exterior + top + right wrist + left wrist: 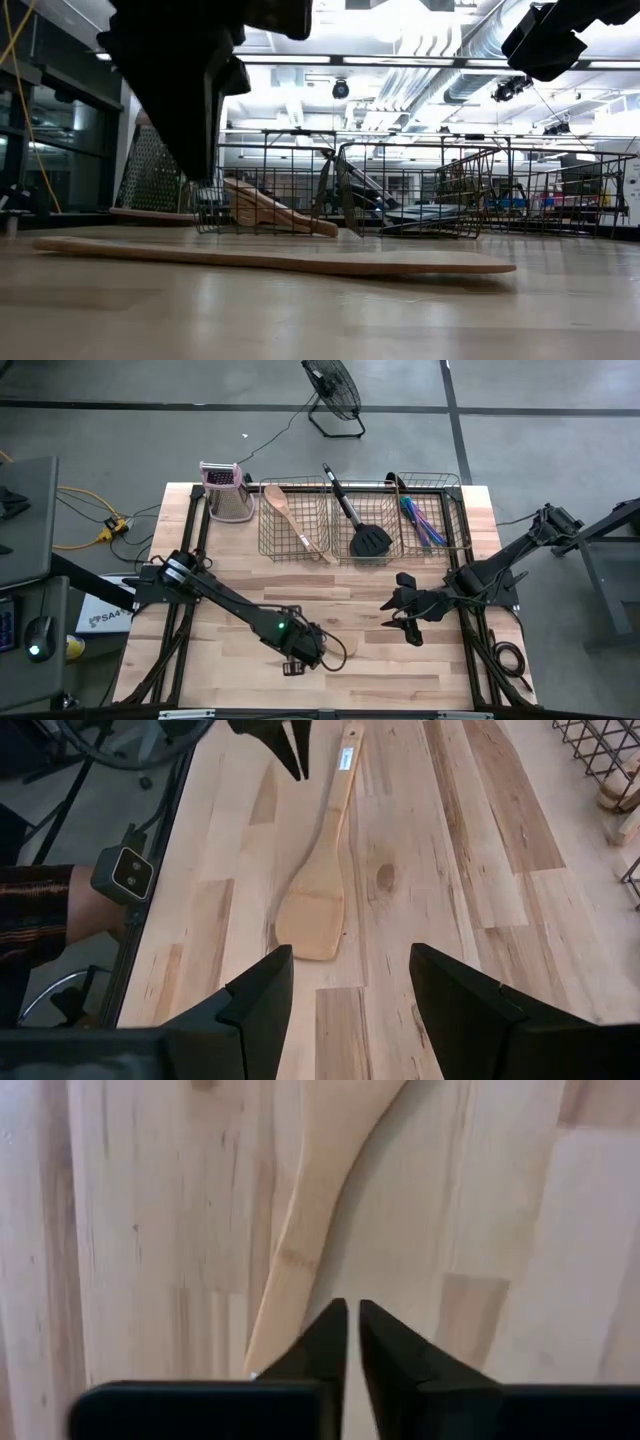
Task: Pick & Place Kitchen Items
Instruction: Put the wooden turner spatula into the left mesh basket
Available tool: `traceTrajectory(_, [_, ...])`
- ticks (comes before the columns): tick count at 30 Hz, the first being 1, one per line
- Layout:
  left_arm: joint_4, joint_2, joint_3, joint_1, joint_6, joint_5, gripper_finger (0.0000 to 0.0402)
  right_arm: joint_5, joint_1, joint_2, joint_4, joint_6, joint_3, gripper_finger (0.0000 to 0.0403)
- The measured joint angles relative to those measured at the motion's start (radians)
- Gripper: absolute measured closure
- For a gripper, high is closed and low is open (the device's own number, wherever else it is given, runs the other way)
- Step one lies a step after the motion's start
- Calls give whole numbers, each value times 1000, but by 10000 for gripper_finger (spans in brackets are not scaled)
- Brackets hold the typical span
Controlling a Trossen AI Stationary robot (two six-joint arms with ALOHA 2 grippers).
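Note:
A light wooden spatula (315,910) lies flat on the table (240,680) near its front middle, also showing in the high view (338,650) and the low view (280,258). My left gripper (353,1305) hovers over the spatula's handle (300,1240), pointing steeply down. Its fingers are shut with nothing between them and stand clear of the wood (200,170). My right gripper (350,965) waits open above the table's right side (405,615), facing the spatula's blade end.
Three wire baskets stand along the far edge: one holds a wooden spoon (292,520), one a black spatula (362,530), one iridescent cutlery (422,520). A metal grater (226,492) stands left of them. A person's sleeved arm with a watch (60,905) shows beyond the table's near edge.

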Motion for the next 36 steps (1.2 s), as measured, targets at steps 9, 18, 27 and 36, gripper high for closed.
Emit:
traceTrajectory(9, [-3, 3, -43, 1, 50, -119, 234, 0, 0, 0, 0, -3, 0, 208])
traceTrajectory(18, [4, 4, -121, 1, 116, -82, 210, 0, 0, 0, 0, -3, 0, 208])
traceTrajectory(27, [46, 4, -175, 12, 143, -58, 213, 0, 0, 0, 0, -3, 0, 208])
traceTrajectory(36, [127, -3, -231, 80, 200, 76, 213, 0, 0, 0, 0, -3, 0, 208])
